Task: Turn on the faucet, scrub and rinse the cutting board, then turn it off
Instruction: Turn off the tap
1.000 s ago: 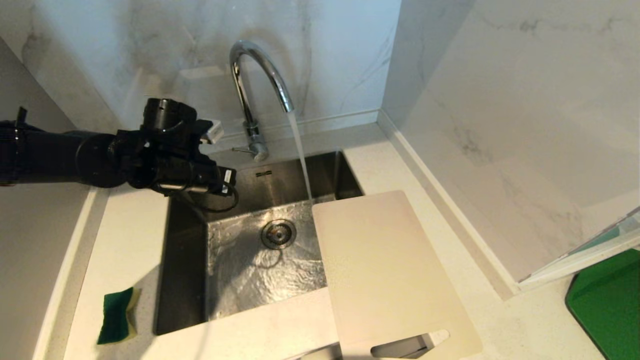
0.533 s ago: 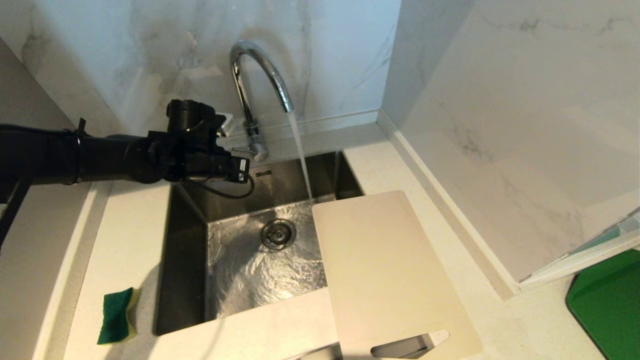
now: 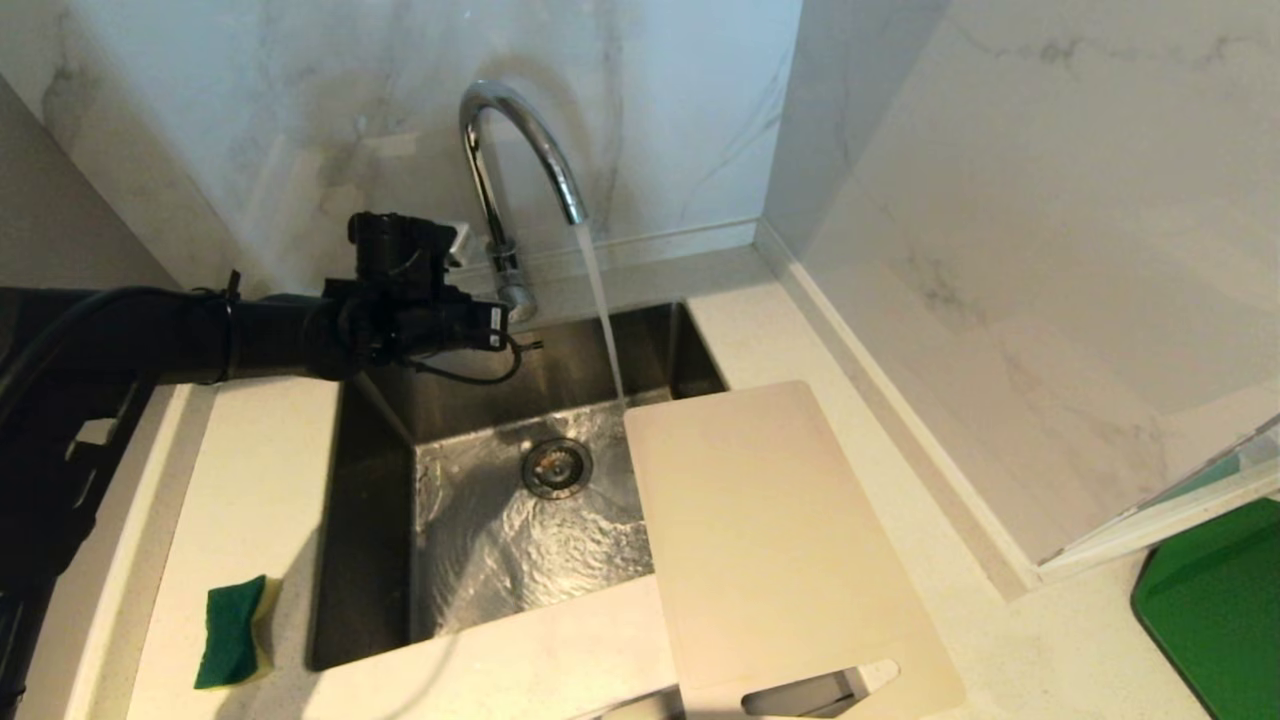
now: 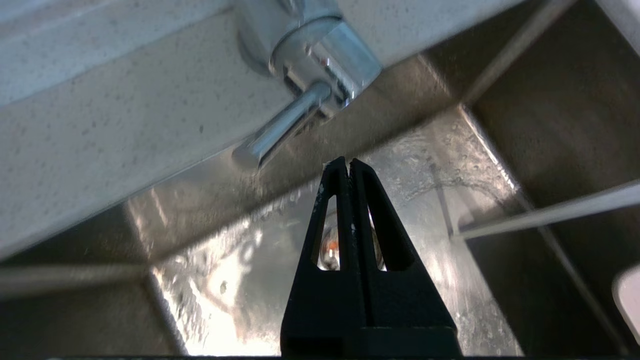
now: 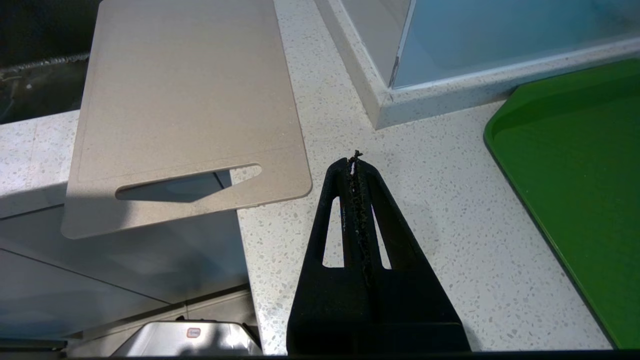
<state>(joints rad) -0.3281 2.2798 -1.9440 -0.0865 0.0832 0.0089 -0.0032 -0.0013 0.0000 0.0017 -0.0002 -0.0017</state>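
The faucet (image 3: 500, 180) stands at the back edge of the sink (image 3: 380, 520), its arched spout curving toward the robot, and water runs from the spout down into the basin just beside the far end of the cutting board (image 3: 770, 540). The thin lever (image 4: 282, 127) at the faucet base sticks out sideways toward the robot's left. The left gripper (image 4: 348, 165) is just beside the tip of this lever, over the back of the sink; its jaws are pressed together and hold nothing, and I cannot tell whether they touch the lever. The cutting board lies flat across the right side of the sink and the countertop (image 3: 250, 480). Its long axis runs from the back toward the robot, and the end with the handle slot (image 5: 187, 182) points to the robot and hangs over the counter's front edge. The right gripper (image 5: 356, 162) hangs over the counter, between the cutting board and a green tray (image 5: 580, 180), with jaws closed and empty. A green and yellow sponge (image 3: 235, 630) lies on the counter left of the sink.
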